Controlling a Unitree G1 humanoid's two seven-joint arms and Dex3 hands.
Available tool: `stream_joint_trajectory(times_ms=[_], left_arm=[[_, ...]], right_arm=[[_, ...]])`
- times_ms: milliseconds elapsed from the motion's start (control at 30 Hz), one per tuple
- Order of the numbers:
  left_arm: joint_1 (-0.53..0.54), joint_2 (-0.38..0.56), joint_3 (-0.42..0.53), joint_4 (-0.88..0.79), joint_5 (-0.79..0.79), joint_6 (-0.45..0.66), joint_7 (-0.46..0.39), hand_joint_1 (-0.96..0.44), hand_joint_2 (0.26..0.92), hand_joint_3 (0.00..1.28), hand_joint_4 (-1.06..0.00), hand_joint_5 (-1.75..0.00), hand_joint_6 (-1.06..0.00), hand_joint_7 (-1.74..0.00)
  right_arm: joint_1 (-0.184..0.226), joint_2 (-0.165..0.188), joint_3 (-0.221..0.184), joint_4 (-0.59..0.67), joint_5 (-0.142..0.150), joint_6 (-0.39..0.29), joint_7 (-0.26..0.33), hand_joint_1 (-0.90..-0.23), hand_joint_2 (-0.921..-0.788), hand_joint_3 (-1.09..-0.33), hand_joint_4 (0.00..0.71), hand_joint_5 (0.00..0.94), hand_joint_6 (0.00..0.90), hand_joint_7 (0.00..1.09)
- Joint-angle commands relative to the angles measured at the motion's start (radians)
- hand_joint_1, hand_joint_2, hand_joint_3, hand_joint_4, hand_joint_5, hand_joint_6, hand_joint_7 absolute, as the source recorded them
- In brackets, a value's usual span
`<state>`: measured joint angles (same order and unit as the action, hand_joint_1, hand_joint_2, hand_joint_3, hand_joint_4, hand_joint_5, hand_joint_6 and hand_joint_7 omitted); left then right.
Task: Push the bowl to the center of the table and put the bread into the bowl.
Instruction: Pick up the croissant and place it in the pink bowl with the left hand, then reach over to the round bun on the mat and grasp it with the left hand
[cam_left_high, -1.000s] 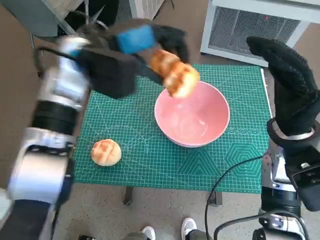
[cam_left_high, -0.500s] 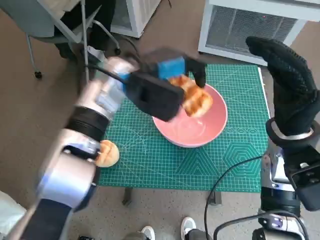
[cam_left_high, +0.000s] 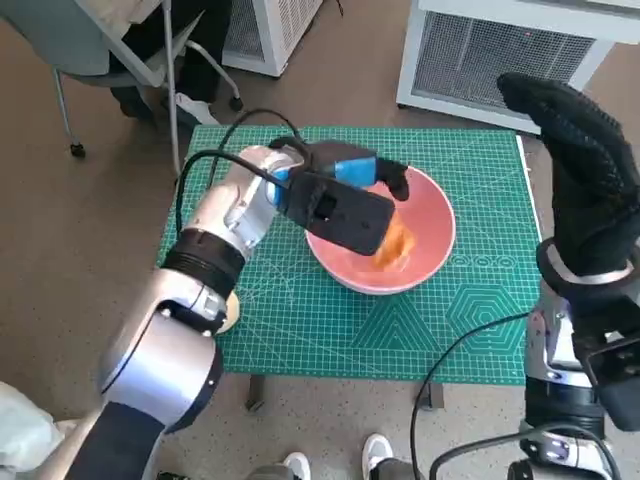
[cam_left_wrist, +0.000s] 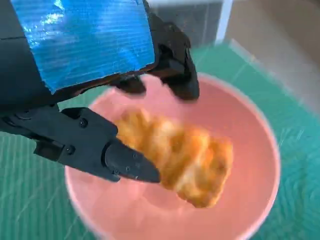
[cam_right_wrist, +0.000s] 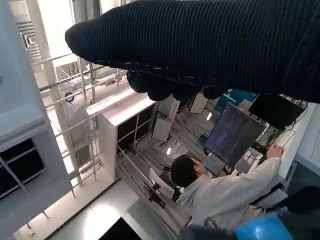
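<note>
Left hand (cam_left_high: 345, 195) — black, blue tape over its back, lowered into the pink bowl (cam_left_high: 432, 250). In the left wrist view its fingers (cam_left_wrist: 125, 162) lie to either side of the bread (cam_left_wrist: 180, 160); the picture is blurred, so whether they pinch the piece or merely touch it cannot be told. From the head view the hand covers most of the bread, and only an orange patch shows under its near edge.

Bowl — directly under the left hand, on the green cutting mat (cam_left_high: 300, 320) that covers the desk; its far-left rim is hidden by the hand.

Second bread roll (cam_left_high: 230, 312) — back along the left forearm, near the elbow; almost wholly hidden by the arm, only a pale sliver visible.

Black cable (cam_left_high: 450, 370) — crosses the mat's near edge, between the bowl and the right arm.

Right hand (cam_left_high: 580, 160) — gloved, raised well apart from the bowl beyond the mat's right edge; fingers extended, holding nothing. In the right wrist view a dark knitted band is seen across the top.

Person (cam_right_wrist: 220, 192) — in the right wrist view, light sleeve reaching towards a monitor (cam_right_wrist: 232, 135); picture turned.

White grilled unit (cam_left_high: 500, 50) — on the floor past the desk's far edge, cut off by the frame.
</note>
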<state>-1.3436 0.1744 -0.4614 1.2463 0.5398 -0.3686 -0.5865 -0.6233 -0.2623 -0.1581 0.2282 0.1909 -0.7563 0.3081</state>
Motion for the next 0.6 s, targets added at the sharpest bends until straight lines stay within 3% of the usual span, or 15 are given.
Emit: stream_joint_trajectory(times_ms=[33,267,600], left_arm=[[0.013,0.035,0.006,-0.028,-0.007,-0.041,0.002,-0.42,0.881,0.04,0.00,0.00,-0.08,-0.28],[0.039,0.131,0.076,-0.095,-0.079,-0.161,-0.019,-0.48,0.901,0.03,-0.01,0.00,-0.09,-0.28],[0.151,0.340,0.221,-0.343,-0.277,-0.277,-0.184,-0.40,0.920,0.01,-0.19,-0.03,-0.24,-0.21]], right_arm=[[0.023,0.001,-0.002,-0.005,-0.008,0.004,-0.010,-0.601,-0.921,-0.726,0.289,0.000,-0.001,0.66],[0.021,0.006,0.001,-0.003,-0.017,-0.002,-0.020,-0.593,-0.921,-0.726,0.289,0.000,-0.001,0.66],[0.028,0.006,0.004,-0.009,-0.029,-0.010,-0.029,-0.588,-0.921,-0.730,0.290,0.000,-0.001,0.66]])
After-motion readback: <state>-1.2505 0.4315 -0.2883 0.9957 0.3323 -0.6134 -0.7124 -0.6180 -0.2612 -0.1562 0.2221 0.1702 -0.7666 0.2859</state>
